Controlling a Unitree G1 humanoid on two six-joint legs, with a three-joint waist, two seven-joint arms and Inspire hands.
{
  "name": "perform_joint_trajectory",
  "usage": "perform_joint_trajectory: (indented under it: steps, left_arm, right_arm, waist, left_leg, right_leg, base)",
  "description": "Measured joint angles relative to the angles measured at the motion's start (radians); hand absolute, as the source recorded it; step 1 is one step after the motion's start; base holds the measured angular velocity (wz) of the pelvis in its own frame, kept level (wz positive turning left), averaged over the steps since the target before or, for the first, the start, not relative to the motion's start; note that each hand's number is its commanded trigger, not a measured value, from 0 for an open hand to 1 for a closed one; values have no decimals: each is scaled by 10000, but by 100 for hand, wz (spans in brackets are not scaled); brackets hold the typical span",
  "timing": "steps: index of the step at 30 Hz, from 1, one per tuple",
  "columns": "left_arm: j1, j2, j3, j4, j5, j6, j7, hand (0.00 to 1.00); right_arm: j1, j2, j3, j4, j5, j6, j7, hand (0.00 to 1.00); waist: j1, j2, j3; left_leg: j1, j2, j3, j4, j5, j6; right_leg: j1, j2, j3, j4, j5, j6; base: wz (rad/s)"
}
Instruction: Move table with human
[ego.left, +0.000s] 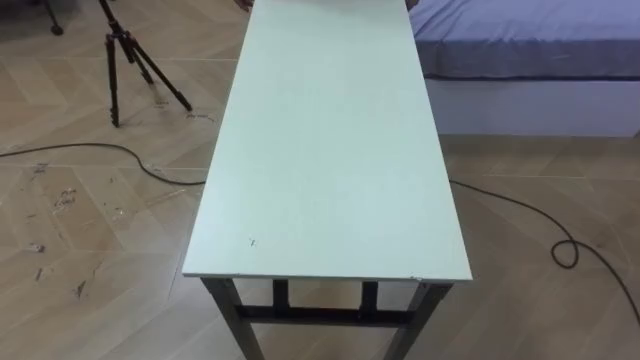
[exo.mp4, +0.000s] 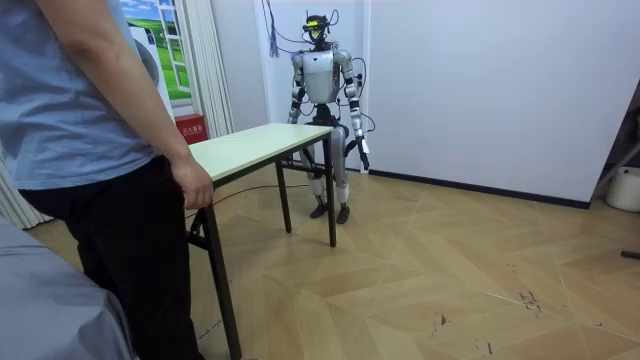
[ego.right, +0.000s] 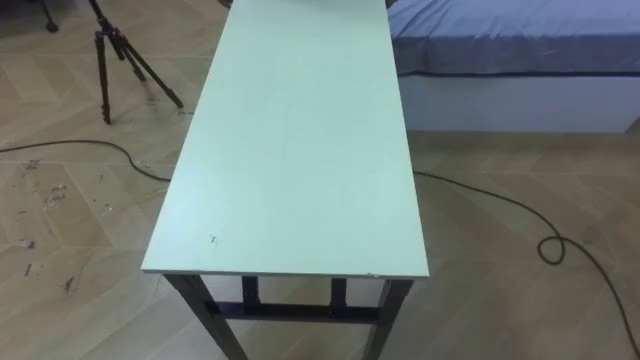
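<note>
A long table (ego.left: 330, 150) with a pale top and dark metal legs stretches away from me, its near short edge low in my view. In the room view I stand upright at the far end of the table (exo.mp4: 255, 145). My left hand (exo.mp4: 365, 153) hangs by my side, off the table. My right hand (exo.mp4: 296, 119) is low at the table's far corner, too small to read. A person (exo.mp4: 90, 150) in a grey-blue shirt and dark trousers stands at the other short end, one hand (exo.mp4: 195, 187) resting at the table's edge.
A dark tripod (ego.left: 130, 60) stands on the wooden floor left of the table. A bed with a blue-grey sheet (ego.left: 530, 40) lies close on the right. Cables (ego.left: 565, 250) snake over the floor on both sides. A red box (exo.mp4: 190, 128) sits by the curtain.
</note>
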Motion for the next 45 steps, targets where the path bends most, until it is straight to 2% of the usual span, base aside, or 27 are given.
perform_joint_trajectory:
  steps: [4,10,16,21,25,27,31,35,39,45]
  left_arm:
    - [3,0,-4,-27,3,0,1,0]
    - [-1,-3,-4,-29,-2,-6,1,0]
    - [-134,-44,-258,16,-500,-82,2,0]
    - [-94,-24,-550,68,-2077,-76,-246,0]
    - [-17,61,-539,66,-3035,-51,-967,0]
    - [-26,112,-548,-202,-3460,32,-1374,0]
    - [57,144,-597,-1095,-4080,100,-1903,0]
    - [-54,143,-1103,-1904,-4839,74,-2601,0]
    - [39,127,-1401,-2637,-5417,43,-3463,0]
    - [513,107,-2503,-4092,-6792,67,-4141,0]
  right_arm:
    - [-6,-1,85,6,3,-5,-1,0]
    - [-11,1,119,63,13,-9,4,0]
    - [-32,24,192,63,70,-96,9,0]
    - [-20,67,195,99,427,-76,151,0]
    - [-52,87,163,79,920,-46,615,0]
    - [-41,79,161,-122,1284,31,986,0]
    - [11,78,192,-859,1782,182,1414,0]
    - [-3,94,525,-1781,2222,150,2042,0]
    - [577,125,902,-3304,2504,172,2656,0]
    - [1505,174,1780,-5818,3892,488,3442,0]
  waist:
    - [1,-1,-17]
    - [19,-23,5]
    - [11,-48,8]
    - [2,-123,6]
    - [3,-103,8]
    - [-5,-51,-21]
    - [73,-58,-6]
    - [58,-37,-19]
    - [61,-35,-16]
    - [65,-32,-15]
  left_leg:
    - [5,-4,-4,-2,0,0]
    - [184,3,-23,-50,-1,-2]
    - [166,5,-22,-63,-1,-3]
    - [142,9,13,-61,-1,-2]
    - [-12,9,-133,10,-1,-3]
    - [-150,11,-280,28,-1,-3]
    - [-182,22,-245,80,-1,-3]
    - [-270,36,-206,98,-2,-4]
    - [-264,41,-174,102,-3,-5]
    - [-195,20,-237,116,-3,-5]
  right_leg:
    - [46,11,-1,-116,6,5]
    - [267,41,-1,-166,28,9]
    - [268,43,-5,-190,28,9]
    - [337,39,-41,-296,28,11]
    - [253,29,-105,-309,28,11]
    - [131,15,-276,-296,28,10]
    - [132,15,-276,-287,29,10]
    - [142,4,-300,-219,31,10]
    - [113,-18,-324,-138,30,11]
    - [122,-39,-281,-78,34,17]
  base:
    - [0]
    - [1]
    - [0]
    - [3]
    - [5]
    - [19]
    - [3]
    - [2]
    - [0]
    - [-2]
